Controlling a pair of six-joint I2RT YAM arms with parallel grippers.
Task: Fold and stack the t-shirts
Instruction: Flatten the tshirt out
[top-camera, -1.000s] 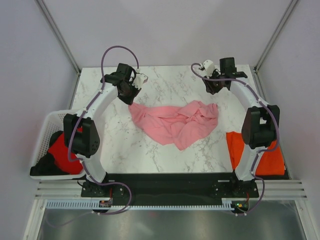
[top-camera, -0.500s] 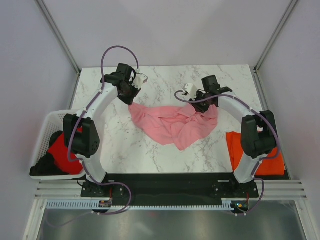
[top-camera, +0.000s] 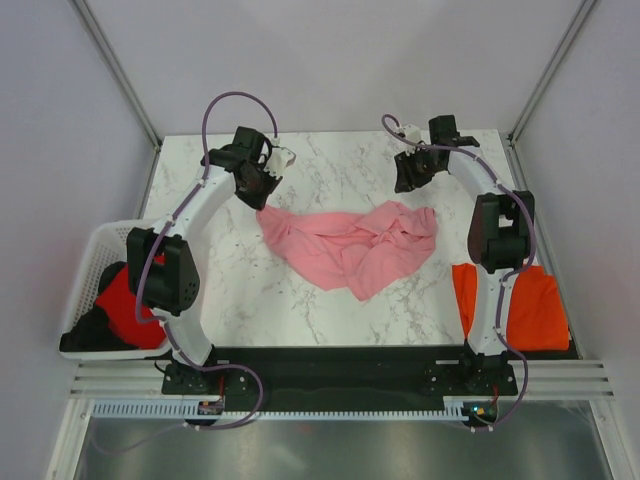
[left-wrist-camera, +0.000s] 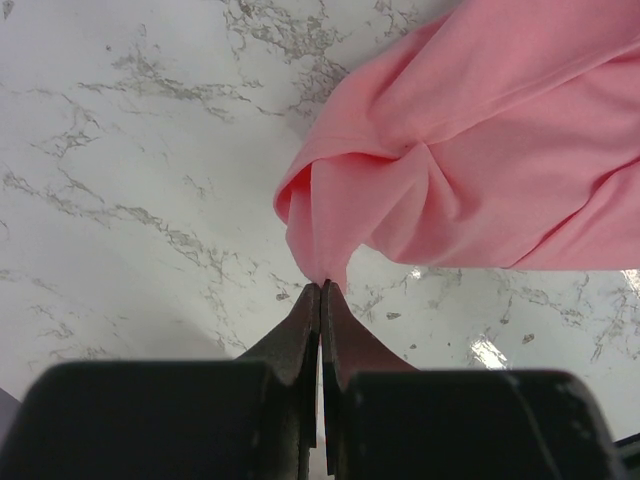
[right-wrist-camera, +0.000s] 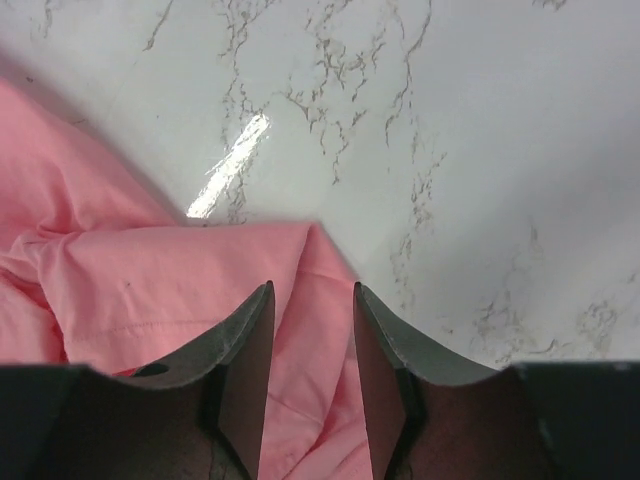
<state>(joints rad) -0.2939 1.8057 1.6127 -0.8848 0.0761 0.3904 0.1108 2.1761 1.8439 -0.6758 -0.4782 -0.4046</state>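
Pink t-shirt (top-camera: 345, 245) lay crumpled mid-table, not folded at all, bunched thickest toward its 3 o'clock side.

Left gripper (left-wrist-camera: 321, 290) was pressed together on a pinch of fabric at the shirt's 10 o'clock corner. The cloth ran out from the tips in taut pleats, so I'd read that as an anchor: one corner held so the shirt can be pulled flat.

Right gripper (right-wrist-camera: 311, 292) had its jaws spread with nothing between them. It sat at about 1 o'clock of the shirt, over the marble table (top-camera: 340, 165) just past the hem. The wrist view showed a pink corner point right under the gap, so it looked lined up on the matching far corner. Can't tell if the tips were touching the cloth.

Judgement: this was the spread-out step, with the fold not started. The next move needs the right jaws to drop onto that corner and take a single layer. The fabric is doubled there, so there's a risk of grabbing two layers or sliding off the edge.

Orange t-shirt (top-camera: 540, 315) sat at the table's 4 o'clock, partly under the right arm, looking flat, probably the stack spot. Red t-shirt (top-camera: 120, 300) was in the white basket (top-camera: 88, 262) at 8 o'clock, waiting.
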